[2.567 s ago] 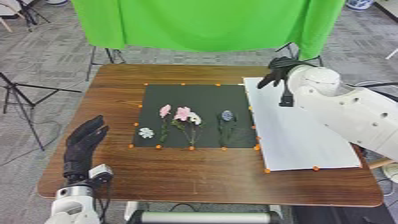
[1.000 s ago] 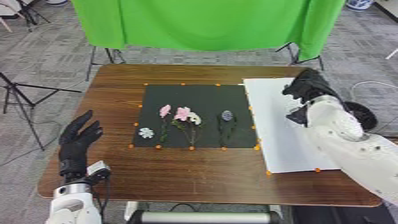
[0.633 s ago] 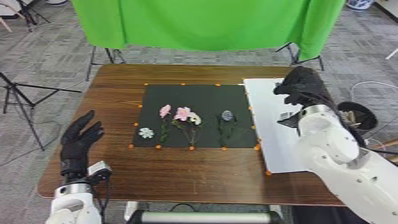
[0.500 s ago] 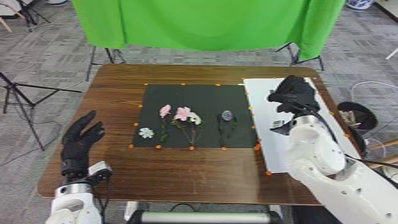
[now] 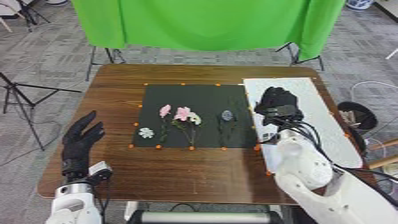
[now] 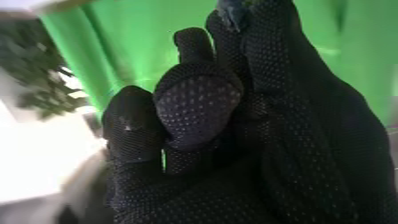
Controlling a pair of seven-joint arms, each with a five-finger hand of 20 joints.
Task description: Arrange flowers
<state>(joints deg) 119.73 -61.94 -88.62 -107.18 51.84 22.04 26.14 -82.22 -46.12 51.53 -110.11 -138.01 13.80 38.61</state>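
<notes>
- Sliding leftward over the white sheet (image 5: 330,140) and back toward the robot, the right hand (image 5: 277,101) has come closer to the flowers; they haven't budged, as far as I can see.
- Over on the other side, the left hand (image 5: 78,145) waits open, fingers extended, thumb well apart, nothing in it.
- The right one is partly closed, its fingers curled; whether it has hold of anything I honestly can't tell.
- If the blue-purple flower (image 5: 227,115) is next, it lies on the black sheet (image 5: 164,92), to the right hand's left and a little nearer the robot. Its bloom is at the far end, with the long axis of its stem running almost straight toward the robot.
- I'd say that's the right hand's job, being much the nearer: a short sideways move, then down across the stem rather than along it.
- Farther left on the same dark sheet are the pink bud (image 5: 165,110), the pink bloom (image 5: 183,114) beside a white bloom (image 5: 195,119), and a loose white blossom (image 5: 146,132).
- Green stems blur into the dark backing, so their lower ends are hard to trace. The glove hides whatever is beneath it, and I can't make out what the blue-grey patch (image 6: 233,12) at its far end is.
</notes>
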